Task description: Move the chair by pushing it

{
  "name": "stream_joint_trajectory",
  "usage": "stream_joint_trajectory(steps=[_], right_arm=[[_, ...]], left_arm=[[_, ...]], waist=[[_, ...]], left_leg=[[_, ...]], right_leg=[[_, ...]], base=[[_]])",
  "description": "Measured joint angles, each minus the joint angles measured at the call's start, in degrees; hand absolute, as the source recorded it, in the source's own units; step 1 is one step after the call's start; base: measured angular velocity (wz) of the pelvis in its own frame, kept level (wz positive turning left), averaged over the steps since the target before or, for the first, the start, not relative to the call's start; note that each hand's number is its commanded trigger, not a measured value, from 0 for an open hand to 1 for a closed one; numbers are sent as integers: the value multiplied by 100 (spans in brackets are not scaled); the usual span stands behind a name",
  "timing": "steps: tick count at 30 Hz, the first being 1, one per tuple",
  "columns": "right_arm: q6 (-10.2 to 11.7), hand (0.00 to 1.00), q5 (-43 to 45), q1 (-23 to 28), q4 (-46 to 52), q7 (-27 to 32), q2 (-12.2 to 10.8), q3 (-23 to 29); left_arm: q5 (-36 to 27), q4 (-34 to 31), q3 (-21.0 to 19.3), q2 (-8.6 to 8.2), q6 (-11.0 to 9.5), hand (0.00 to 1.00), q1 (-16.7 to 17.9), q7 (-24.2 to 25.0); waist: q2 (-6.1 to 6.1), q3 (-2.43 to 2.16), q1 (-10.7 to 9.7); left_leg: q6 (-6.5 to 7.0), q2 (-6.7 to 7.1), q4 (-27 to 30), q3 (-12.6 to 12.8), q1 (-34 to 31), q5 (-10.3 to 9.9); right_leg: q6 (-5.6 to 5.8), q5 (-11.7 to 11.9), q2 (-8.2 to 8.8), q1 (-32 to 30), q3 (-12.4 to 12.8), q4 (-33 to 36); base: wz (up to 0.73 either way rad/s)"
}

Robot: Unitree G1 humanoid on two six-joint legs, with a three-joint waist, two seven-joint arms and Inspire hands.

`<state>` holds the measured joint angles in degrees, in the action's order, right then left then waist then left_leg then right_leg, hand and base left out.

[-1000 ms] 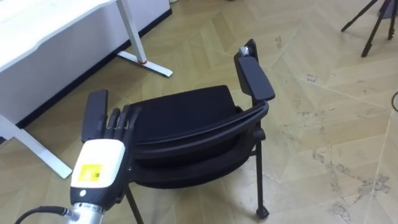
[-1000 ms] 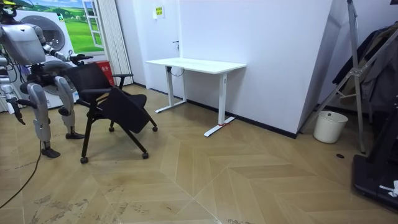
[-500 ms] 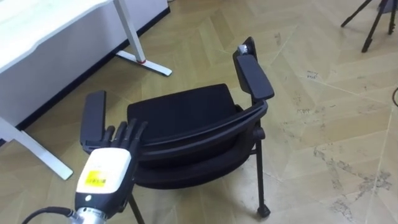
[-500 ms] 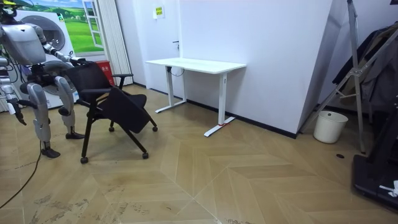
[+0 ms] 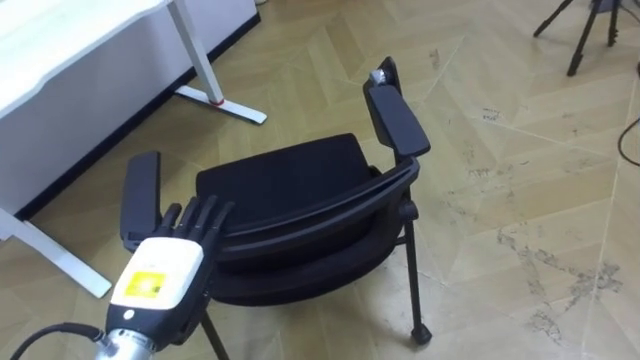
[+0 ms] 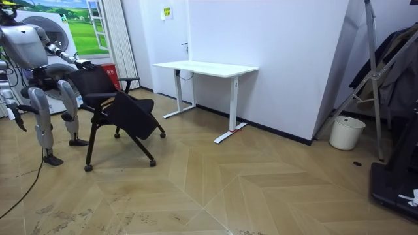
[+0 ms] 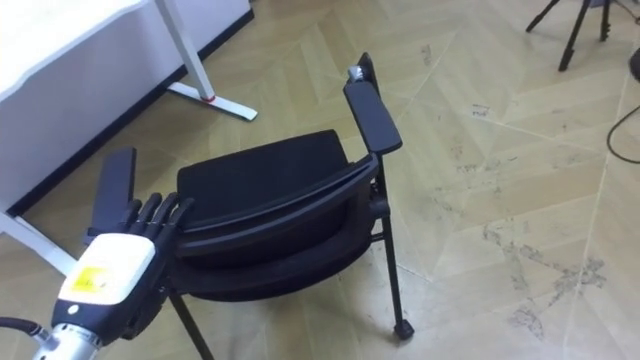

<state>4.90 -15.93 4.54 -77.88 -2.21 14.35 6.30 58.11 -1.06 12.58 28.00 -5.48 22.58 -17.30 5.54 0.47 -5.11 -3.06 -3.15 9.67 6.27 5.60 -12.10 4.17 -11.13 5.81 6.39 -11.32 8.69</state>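
Note:
A black chair [image 5: 285,185] with two padded armrests stands on the wood floor just in front of me, its backrest nearest to me. My left hand [image 5: 160,275] reaches in from the lower left, its straight fingers [image 5: 200,215] resting against the left end of the backrest's top edge. The right eye view has that hand [image 7: 105,270] on the chair [image 7: 260,175] the same way. In the room view I stand upright behind the chair [image 6: 121,108] at the room view's left, one arm stretched to it. My right hand [image 6: 17,115] hangs by my side.
A white desk [image 5: 60,50] on white legs stands beyond the chair to the left, against the wall [image 6: 206,67]. A dark tripod [image 5: 585,25] stands at the far right. A white bin [image 6: 345,132] sits near the wall. Open floor lies right of the chair.
The eye view has shifted slightly to the right. My left hand stays at the backrest's edge. In the room view the chair has not visibly moved.

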Motion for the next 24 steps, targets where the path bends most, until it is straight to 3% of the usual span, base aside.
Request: stream_joint_trajectory(steps=[5,10,24], right_arm=[[59,0,270,65,-16,24,76,37],[68,0,335,155,-74,102,182,180],[184,0,704,298,-61,352,174,240]], left_arm=[[12,0,-114,16,-127,0,-6,74],[1,2,-126,17,-234,0,-6,71],[-17,84,-212,2,-467,0,-124,65]], waist=[[97,42,-14],[113,36,-32],[105,29,-175]], left_leg=[[3,0,-1,22,-18,2],[3,-1,-1,22,-37,2],[12,-9,3,156,3,7]], right_leg=[[-1,4,-2,-55,58,7],[-3,5,-9,-66,79,14],[-2,54,-22,-84,251,15]], base=[[-4],[0],[-4]])
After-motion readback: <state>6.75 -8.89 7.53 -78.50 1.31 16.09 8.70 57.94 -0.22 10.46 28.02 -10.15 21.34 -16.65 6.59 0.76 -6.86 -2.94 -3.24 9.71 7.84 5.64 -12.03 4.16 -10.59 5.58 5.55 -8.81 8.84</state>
